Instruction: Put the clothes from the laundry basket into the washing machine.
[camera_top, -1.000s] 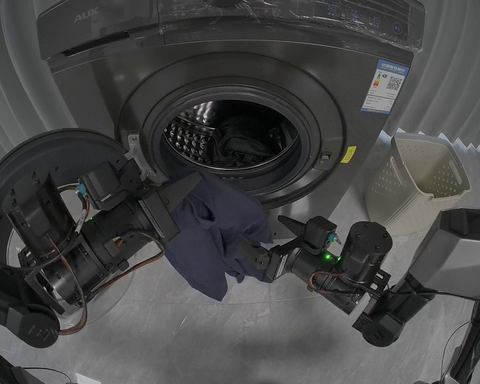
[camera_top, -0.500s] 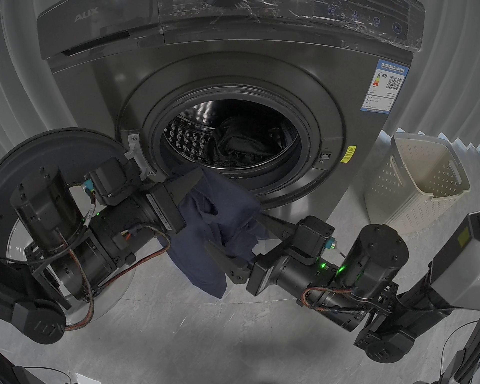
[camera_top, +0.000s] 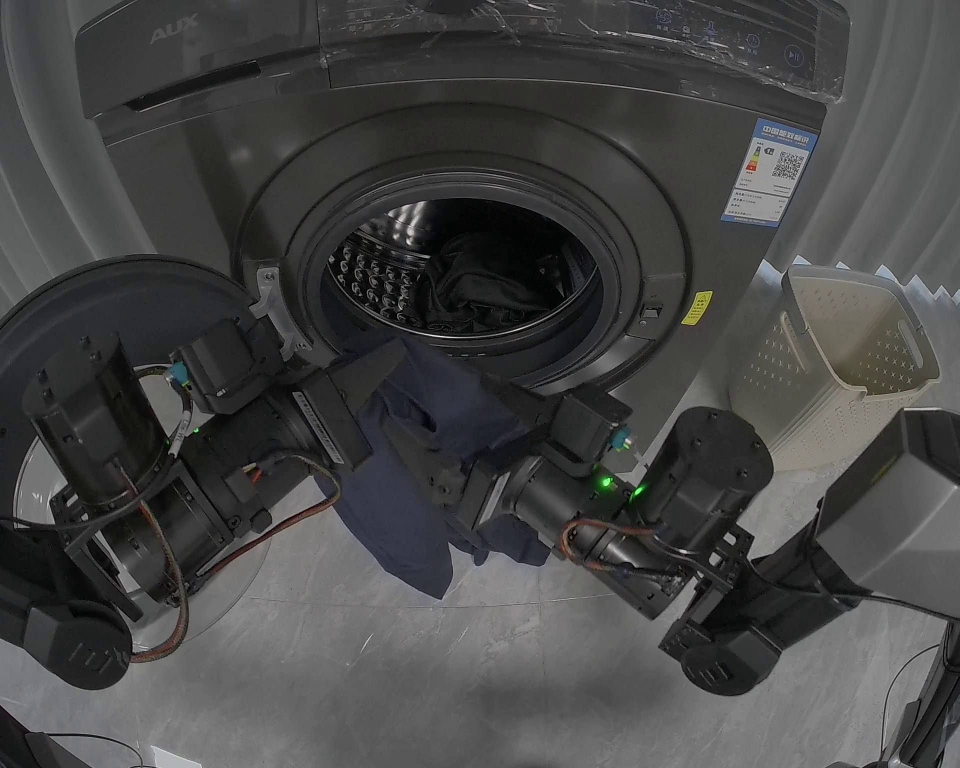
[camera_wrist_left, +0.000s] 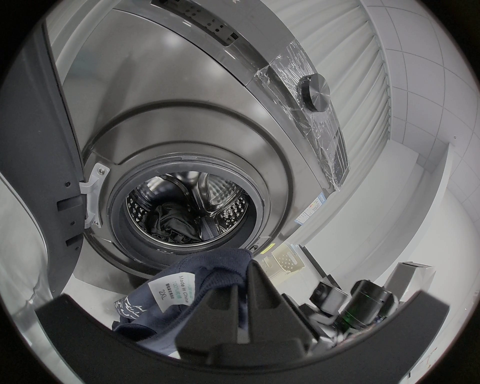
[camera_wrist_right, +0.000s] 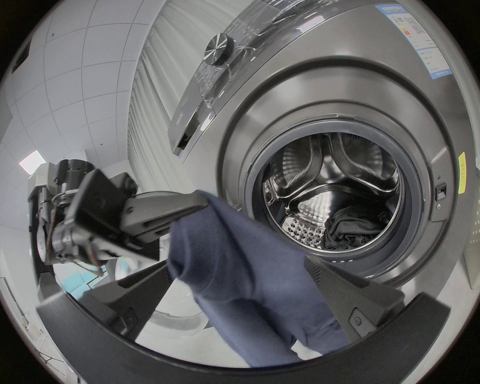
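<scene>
Navy garment (camera_top: 400, 540) in clenched left jaws, right jaws released, over grey floor (camera_top: 400, 680)

Garment (camera_top: 400, 540) was navy w/ white label (camera_wrist_left: 172, 295); washing machine (camera_top: 450, 130) dark grey, drum (camera_top: 375, 275) silver, dimpled; clothes (camera_top: 480, 280) black; laundry basket (camera_top: 800, 400) cream, perforated.

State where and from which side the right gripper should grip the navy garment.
Probably the bunched mid-fold of the navy garment, below the left gripper pinching its top, approached from the robot's right: the cloth hangs free there, and the open right gripper straddles it.
</scene>
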